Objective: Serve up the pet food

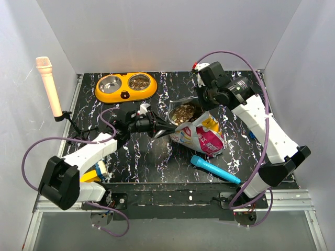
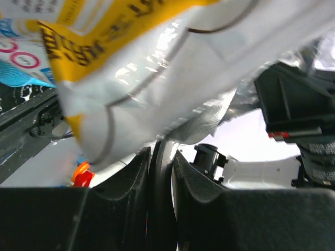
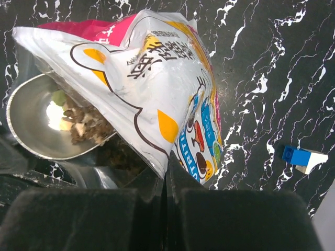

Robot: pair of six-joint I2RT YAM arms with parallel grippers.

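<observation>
Right end effector (image 3: 166,170), pouch (image 3: 157,78), half-hidden kibble (image 3: 86,125)

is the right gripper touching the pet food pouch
Touching. The right wrist view shows the lower edge of the pet food pouch pinched between the closed fingers of the right gripper.

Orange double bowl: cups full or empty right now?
One of each. Top view: the right cup holds brown kibble; the left cup shows only bare shiny steel.
</observation>
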